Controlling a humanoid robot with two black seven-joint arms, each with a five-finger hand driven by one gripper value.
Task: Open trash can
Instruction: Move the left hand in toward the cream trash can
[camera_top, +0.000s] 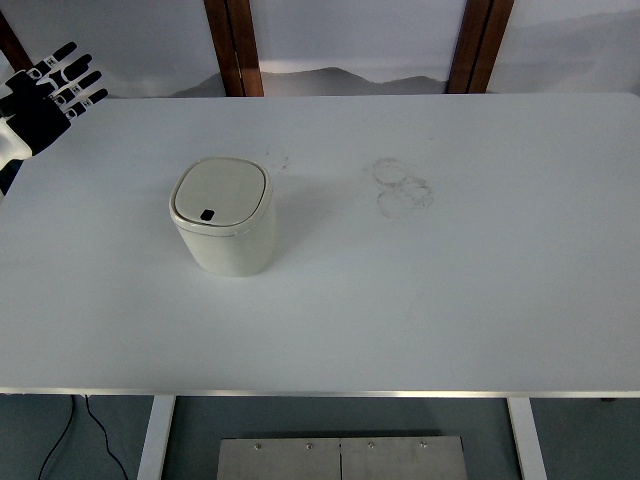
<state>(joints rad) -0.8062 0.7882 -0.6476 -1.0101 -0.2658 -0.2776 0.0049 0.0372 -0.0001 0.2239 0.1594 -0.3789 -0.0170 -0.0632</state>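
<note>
A small cream trash can (224, 217) stands upright on the white table (450, 290), left of the middle. Its flat lid is shut, with a small dark button at the lid's near edge. My left hand (48, 92), black with white finger marks, hovers at the far left corner of the table, fingers spread and holding nothing. It is well apart from the can, up and to the left of it. My right hand does not show.
Faint ring marks (402, 186) lie on the tabletop right of the can. Two dark wooden posts (235, 45) stand behind the table. A black cable (75, 440) hangs below the table's near left edge.
</note>
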